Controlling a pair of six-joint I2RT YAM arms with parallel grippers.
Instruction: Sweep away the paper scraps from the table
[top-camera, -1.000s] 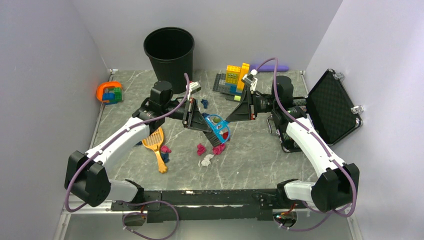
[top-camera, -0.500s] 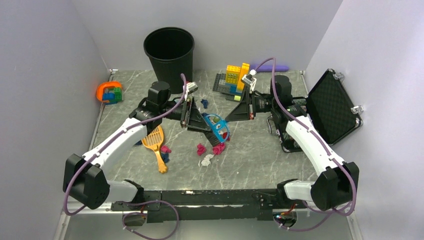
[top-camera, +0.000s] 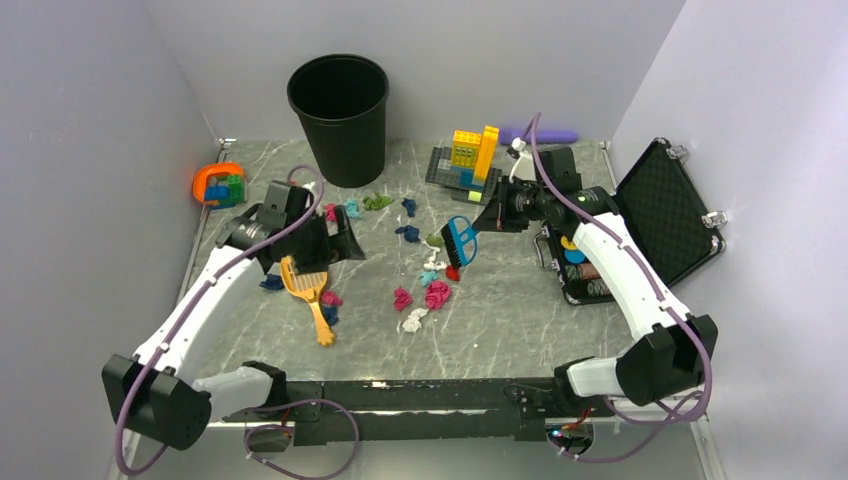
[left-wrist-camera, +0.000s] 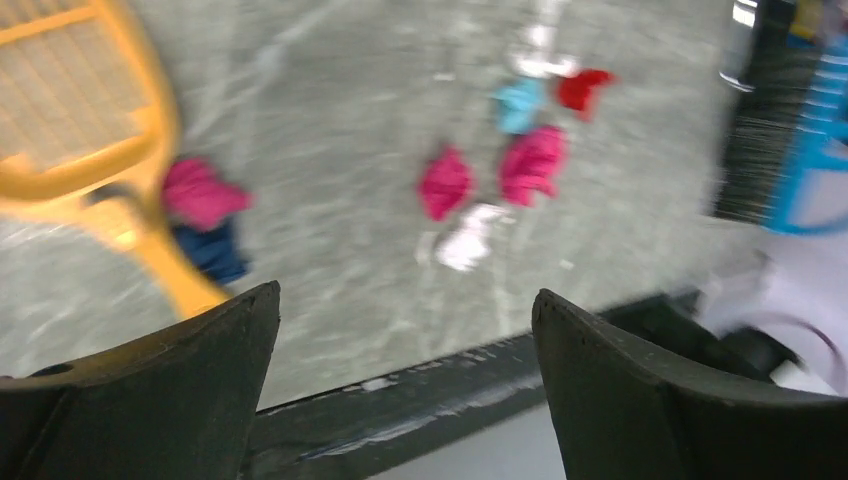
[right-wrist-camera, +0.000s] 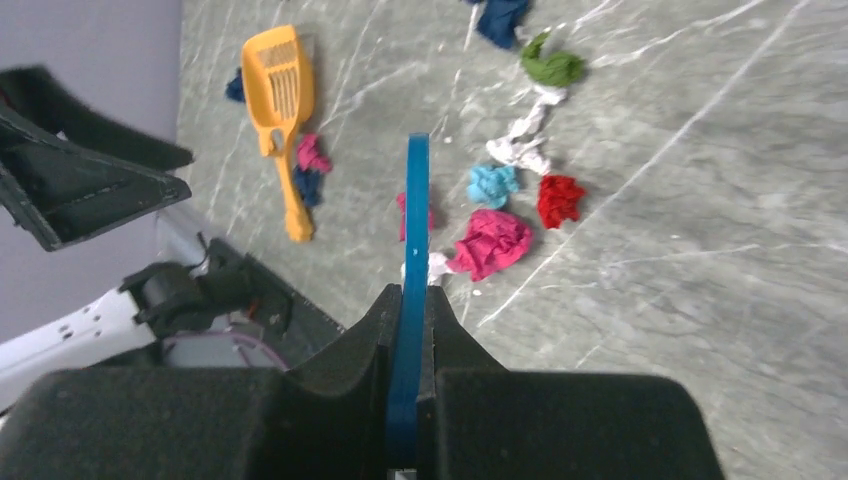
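Note:
Paper scraps in pink, white, teal, red, navy and green lie scattered on the marble table, most at its centre and a few near the bin. My right gripper is shut on the handle of a blue brush, held above the scraps. The right wrist view shows the brush edge-on between the jaws of the right gripper, over a magenta scrap. My left gripper is open and empty above a yellow scoop. The left wrist view is blurred; the left gripper stands wide, with pink scraps beyond it.
A black bin stands at the back. Stacked bricks on a baseplate are at the back right. An open black case with poker chips sits on the right. An orange object lies at the far left.
My left gripper opened, let go of the blue brush and swung left to above the yellow scoop. My right gripper took the brush and drew it back to the right.

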